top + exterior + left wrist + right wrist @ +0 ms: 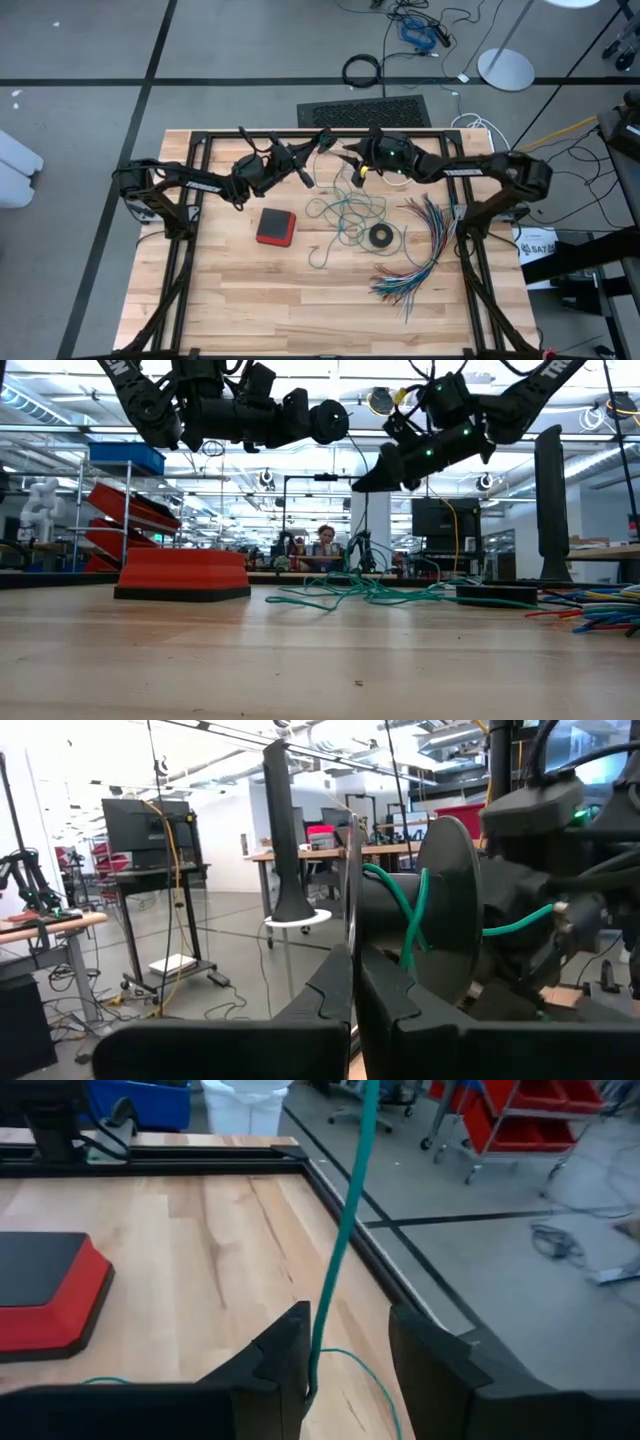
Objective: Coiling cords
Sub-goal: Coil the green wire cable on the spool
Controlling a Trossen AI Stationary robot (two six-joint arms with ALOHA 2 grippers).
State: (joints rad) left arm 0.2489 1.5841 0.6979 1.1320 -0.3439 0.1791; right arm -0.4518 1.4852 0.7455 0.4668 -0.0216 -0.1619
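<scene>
The teal-green cord (345, 215) lies in loose loops on the table's middle and also shows in the low view (370, 592). One strand rises to a round black spool (445, 910), where it is wound round the core (415, 915). My left gripper (308, 170) is shut on that spool, high above the table (325, 422). My right gripper (352, 160) hovers just right of it, fingers apart (345, 1350), with a taut teal strand (345, 1230) running between them. I can make out the white cord near my right gripper in the high view. My left gripper pinches the thin rim of the spool's near flange (350, 920) between its two fingers. The spool is lifted clear of the table, its axis about level. My right gripper's open fingers straddle the teal strand, which lies against one finger's inner face (312, 1365). The other finger (425, 1355) stands apart from it.
A red box (276, 227) lies left of the cord loops. A small black ring (381, 236) and a fanned bundle of multicoloured wires (425, 250) lie to their right. Black frame rails (200, 200) run along the table's sides. People sit in the room beyond (325, 545).
</scene>
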